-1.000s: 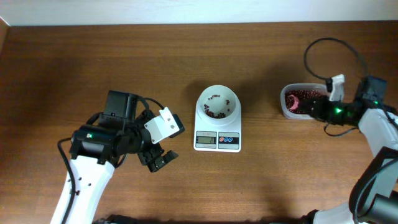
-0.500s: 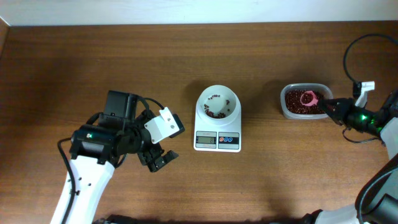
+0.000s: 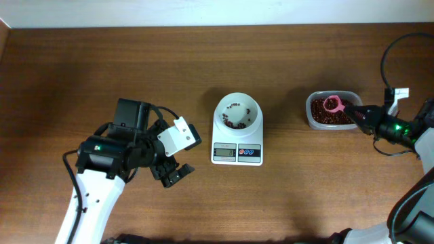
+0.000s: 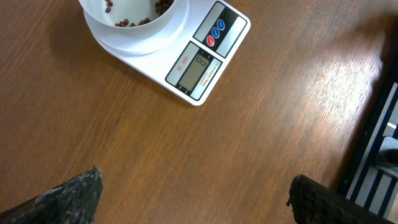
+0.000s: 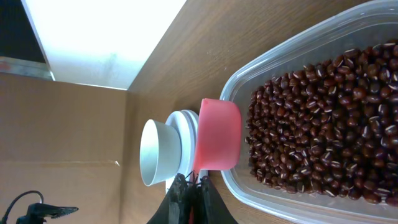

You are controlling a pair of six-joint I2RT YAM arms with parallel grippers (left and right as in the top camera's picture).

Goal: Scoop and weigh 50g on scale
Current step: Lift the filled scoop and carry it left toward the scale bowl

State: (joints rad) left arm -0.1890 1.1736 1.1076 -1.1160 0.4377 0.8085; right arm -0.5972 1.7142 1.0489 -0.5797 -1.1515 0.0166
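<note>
Wooden table [image 3: 102, 68], scale [image 4: 180, 38] readout illegible, right hand [image 5: 191, 186] pinching pink scoop [image 5: 217, 134] — handle hidden

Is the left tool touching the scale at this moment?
Apart. The overhead view shows bare table between the open left tool and the scale; the left wrist view shows the same gap.

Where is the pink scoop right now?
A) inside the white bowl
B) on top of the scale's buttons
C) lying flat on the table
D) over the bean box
D: the scoop hangs over the near end of the bean box, pinched at its handle by the right end effector.
</note>
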